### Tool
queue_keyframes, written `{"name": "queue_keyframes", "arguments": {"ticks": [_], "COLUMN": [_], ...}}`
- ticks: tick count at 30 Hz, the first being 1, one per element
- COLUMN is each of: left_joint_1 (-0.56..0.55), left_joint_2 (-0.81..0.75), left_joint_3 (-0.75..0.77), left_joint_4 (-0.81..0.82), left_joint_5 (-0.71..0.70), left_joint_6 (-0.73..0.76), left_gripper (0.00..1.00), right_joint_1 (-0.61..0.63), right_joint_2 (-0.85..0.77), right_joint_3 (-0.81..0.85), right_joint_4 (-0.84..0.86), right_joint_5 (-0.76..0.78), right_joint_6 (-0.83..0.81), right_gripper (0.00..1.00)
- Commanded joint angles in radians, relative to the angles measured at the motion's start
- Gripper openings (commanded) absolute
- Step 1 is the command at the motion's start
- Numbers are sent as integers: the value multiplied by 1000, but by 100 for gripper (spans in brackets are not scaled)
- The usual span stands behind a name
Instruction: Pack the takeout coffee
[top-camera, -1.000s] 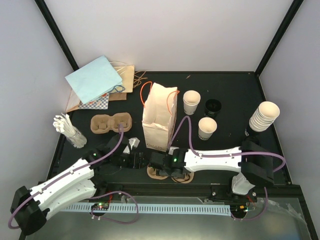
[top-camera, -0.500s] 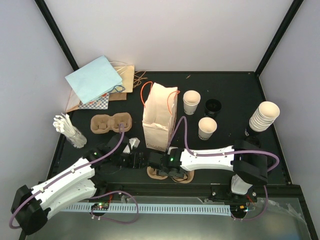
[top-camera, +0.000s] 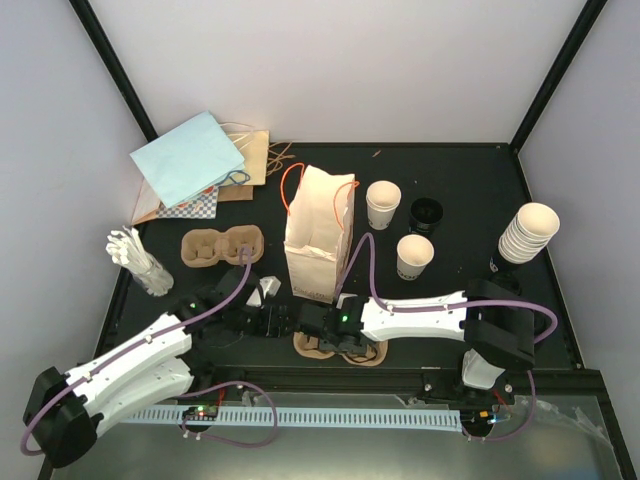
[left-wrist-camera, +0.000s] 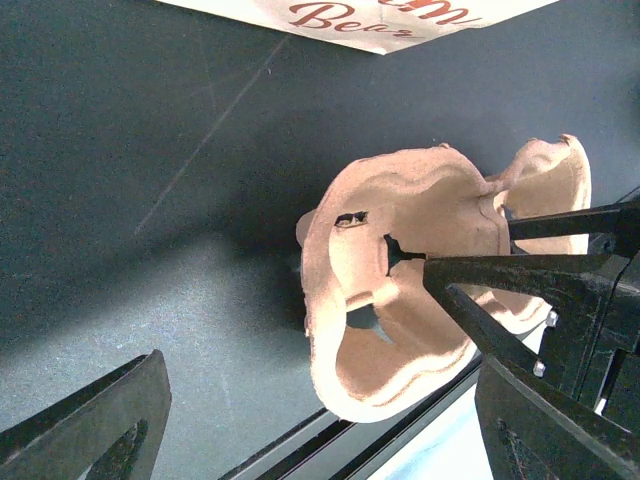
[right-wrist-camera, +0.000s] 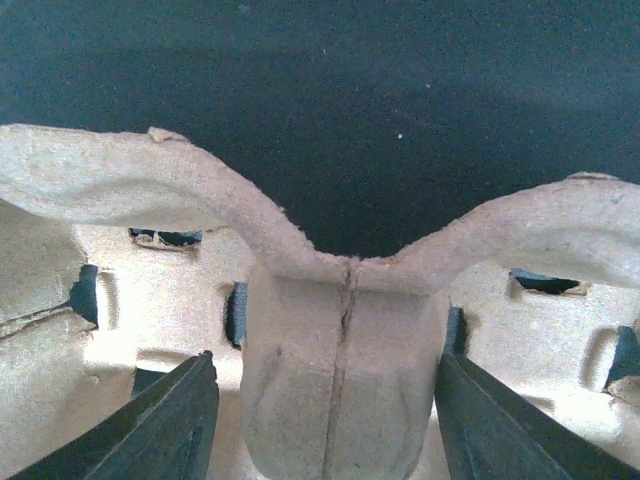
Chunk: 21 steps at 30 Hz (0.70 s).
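Two cream paper cups of the takeout coffee stand open-topped right of the bag, one (top-camera: 382, 203) farther back and one (top-camera: 414, 256) nearer, with a black lid (top-camera: 427, 211) to the right of the farther one. A brown pulp tray (top-camera: 341, 349) lies at the table's near edge. My right gripper (top-camera: 322, 335) is down on it. In the right wrist view its open fingers straddle the tray's centre ridge (right-wrist-camera: 340, 360) with small gaps on both sides. My left gripper (top-camera: 275, 318) hovers wide open just left of that tray (left-wrist-camera: 400, 290) and holds nothing.
The printed paper bag (top-camera: 318, 235) stands upright in the middle. A second pulp tray (top-camera: 221, 245) lies to its left, with a cup of stirrers (top-camera: 140, 262) beyond. A stack of cups (top-camera: 528, 232) is at the right. Flat bags (top-camera: 195, 165) lie at the back left.
My right gripper's jaws have narrowed around the tray's centre ridge, and that arm has shifted slightly left. The left arm has stayed still.
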Motion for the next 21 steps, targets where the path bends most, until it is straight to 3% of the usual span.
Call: {"name": "queue_keyframes", "arguments": {"ticks": [1,9,21], "left_joint_1": [7,8,9], "left_joint_2": [3,2,7], "left_joint_3": [5,7,15], "left_joint_4": [-3,-5,-14], "left_joint_5": [20,22,22], "left_joint_6": [14,11,15], "left_gripper": [86,86,86], "right_joint_1": [-7,-13,-18], "right_joint_2": [5,23,16], "right_joint_3": [-2,-5,-10], "right_joint_4": [-1,0,15], "right_joint_5": [29,33,28], "right_joint_6": [-1,-16,-38], "right_gripper": [62,69,58]}}
